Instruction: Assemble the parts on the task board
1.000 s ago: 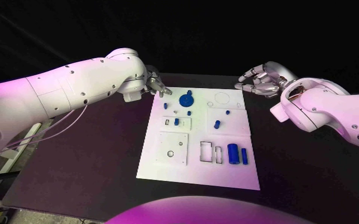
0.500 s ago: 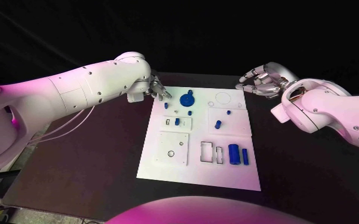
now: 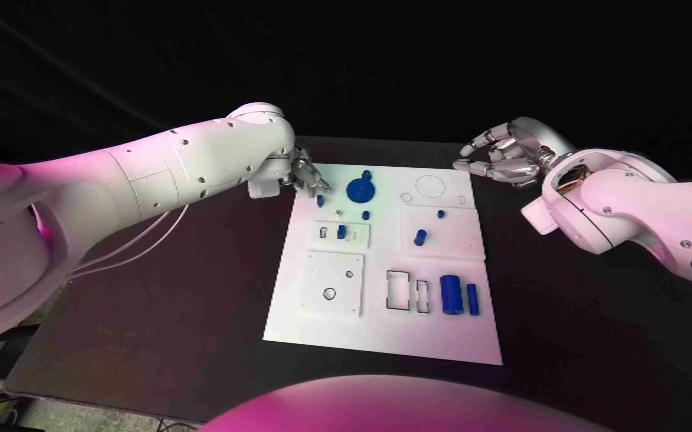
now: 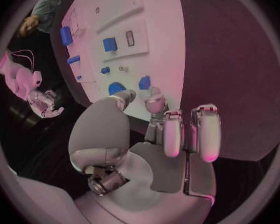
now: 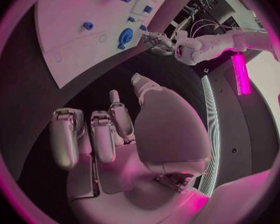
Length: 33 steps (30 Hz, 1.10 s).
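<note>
The white task board [image 3: 378,317] lies in the middle of the black table. On its far part sit a round blue disc with a knob [image 3: 361,190] and several small blue pieces, among them one near the far left corner [image 3: 320,202]. Two blue cylinders [image 3: 451,295] lie side by side near the right edge. My left hand [image 3: 304,172] hovers over the board's far left corner with its fingers apart and nothing in them; its fingertips [image 4: 154,92] are close beside the small blue piece [image 4: 144,82]. My right hand [image 3: 502,158] hangs past the far right corner, holding nothing.
The board carries a raised square plate with a round hole [image 3: 333,284] and rectangular slots [image 3: 407,292] at its near part. Black tabletop [image 3: 173,292] runs all around the board. In the right wrist view my left hand [image 5: 157,40] shows beyond the board [image 5: 65,40].
My left arm has swung a little to the right, bringing its hand slightly further over the board's far left corner. The right hand has stayed where it was.
</note>
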{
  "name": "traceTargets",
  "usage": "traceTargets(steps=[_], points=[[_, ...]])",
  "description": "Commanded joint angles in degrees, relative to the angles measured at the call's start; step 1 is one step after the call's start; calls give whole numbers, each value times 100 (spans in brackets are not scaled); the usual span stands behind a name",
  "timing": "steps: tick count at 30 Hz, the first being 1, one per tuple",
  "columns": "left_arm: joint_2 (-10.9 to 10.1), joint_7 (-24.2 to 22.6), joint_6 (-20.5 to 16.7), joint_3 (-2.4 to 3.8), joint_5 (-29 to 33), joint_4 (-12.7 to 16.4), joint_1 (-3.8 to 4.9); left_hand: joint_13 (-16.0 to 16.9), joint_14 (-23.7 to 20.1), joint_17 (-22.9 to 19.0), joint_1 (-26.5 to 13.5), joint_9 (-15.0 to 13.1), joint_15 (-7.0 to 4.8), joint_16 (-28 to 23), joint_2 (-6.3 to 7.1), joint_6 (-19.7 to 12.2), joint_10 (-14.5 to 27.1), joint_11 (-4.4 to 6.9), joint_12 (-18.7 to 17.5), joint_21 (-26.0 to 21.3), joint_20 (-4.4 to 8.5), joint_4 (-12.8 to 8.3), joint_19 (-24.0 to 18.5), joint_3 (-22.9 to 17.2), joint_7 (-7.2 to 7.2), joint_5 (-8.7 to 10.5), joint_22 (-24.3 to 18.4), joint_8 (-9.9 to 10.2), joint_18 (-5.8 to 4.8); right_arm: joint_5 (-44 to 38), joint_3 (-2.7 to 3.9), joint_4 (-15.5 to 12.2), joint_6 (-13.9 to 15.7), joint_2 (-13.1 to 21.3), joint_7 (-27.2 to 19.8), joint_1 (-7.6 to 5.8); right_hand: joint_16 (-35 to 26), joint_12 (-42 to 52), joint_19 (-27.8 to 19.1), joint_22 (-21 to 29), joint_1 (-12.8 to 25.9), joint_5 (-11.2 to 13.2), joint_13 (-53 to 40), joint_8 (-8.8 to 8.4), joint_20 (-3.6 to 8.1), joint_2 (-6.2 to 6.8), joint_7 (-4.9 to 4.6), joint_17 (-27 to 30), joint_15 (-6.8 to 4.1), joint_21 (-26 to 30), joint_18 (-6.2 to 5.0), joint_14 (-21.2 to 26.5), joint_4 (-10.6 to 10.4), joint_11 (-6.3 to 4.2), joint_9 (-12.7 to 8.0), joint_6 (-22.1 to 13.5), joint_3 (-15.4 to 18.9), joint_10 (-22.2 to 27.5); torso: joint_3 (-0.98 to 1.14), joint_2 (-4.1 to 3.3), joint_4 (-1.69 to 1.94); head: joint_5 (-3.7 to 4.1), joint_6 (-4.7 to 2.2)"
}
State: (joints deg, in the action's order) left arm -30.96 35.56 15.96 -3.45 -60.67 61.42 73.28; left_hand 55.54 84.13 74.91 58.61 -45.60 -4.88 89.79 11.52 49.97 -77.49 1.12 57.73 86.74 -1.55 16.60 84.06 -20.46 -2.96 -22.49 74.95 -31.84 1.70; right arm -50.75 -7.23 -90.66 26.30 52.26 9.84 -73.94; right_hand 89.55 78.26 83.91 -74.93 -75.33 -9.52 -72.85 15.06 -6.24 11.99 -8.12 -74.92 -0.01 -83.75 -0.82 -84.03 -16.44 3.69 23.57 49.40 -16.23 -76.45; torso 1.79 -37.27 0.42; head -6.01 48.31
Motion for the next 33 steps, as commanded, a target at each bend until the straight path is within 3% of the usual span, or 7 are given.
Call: traceTargets(steps=[1,18,33], points=[[20,-111,135,-1,45,-13,-4,4,587,1509,50,17,41,21,-26,-21,34,-11,5,-25,-33,-3,341,45,-5,24,1283,35,-69,-46,1,0,-26,-7,-40,4,-34,-27,219,-1197,48,18,10,28,32,-8,-9,-1306,-28,37,-91,-543,1,-2,10,-36,0,50,2,5,4,-2,10],[23,-128,227,-12,90,-23,-13,8,587,1509,322,99,38,21,-127,118,36,-7,30,-32,-44,-32,340,19,10,-15,1285,115,-68,-46,1,12,-35,-23,-30,4,-35,-24,218,-1195,52,-1,5,32,33,-15,-7,-1306,-29,42,-92,-543,8,-4,20,-39,-7,45,8,7,0,-16,40],[21,-149,284,-20,142,-8,-13,6,587,1509,556,124,25,21,-188,191,29,6,47,-40,-35,-47,338,-31,28,118,1285,140,-66,-46,1,14,-36,-28,-23,4,-35,-21,219,-1196,51,-10,2,34,34,-17,-6,-1306,-30,41,-92,-543,10,-4,23,-39,-10,42,6,8,5,-10,54]])
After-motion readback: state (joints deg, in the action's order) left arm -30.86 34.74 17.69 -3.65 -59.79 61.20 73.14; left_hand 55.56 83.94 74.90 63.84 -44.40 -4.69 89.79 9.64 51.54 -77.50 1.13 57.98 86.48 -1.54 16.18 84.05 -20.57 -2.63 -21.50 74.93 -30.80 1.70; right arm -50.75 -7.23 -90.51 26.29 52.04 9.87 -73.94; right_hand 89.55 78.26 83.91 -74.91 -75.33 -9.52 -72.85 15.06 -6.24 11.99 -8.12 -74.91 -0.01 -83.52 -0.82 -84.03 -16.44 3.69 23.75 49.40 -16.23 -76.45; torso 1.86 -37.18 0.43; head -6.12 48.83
